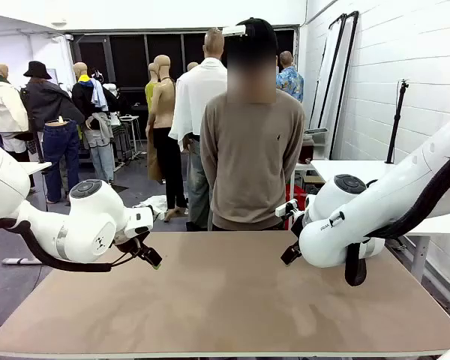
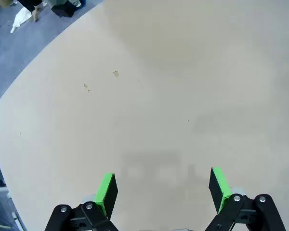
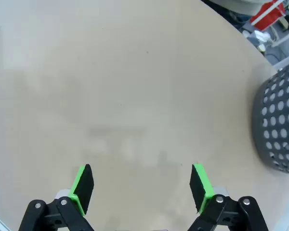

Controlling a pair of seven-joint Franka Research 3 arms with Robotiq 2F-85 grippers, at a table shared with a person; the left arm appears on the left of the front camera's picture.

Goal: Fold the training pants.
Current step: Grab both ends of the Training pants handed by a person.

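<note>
The training pants are out of view. My left gripper (image 1: 151,257) hangs over the left part of the brown table (image 1: 225,300). In the left wrist view my left gripper (image 2: 164,187) stands open, green pads wide apart over bare tabletop. My right gripper (image 1: 291,253) hangs over the right part of the table. Seen from the right wrist, my right gripper (image 3: 142,185) is open too, with nothing between its pads. A person (image 1: 251,142) in a brown sweater stands at the far edge of the table.
A dark grey perforated basket (image 3: 278,125) stands on the table at its edge in the right wrist view. Mannequins stand farther back in the room. A white table (image 1: 352,169) is at the right rear.
</note>
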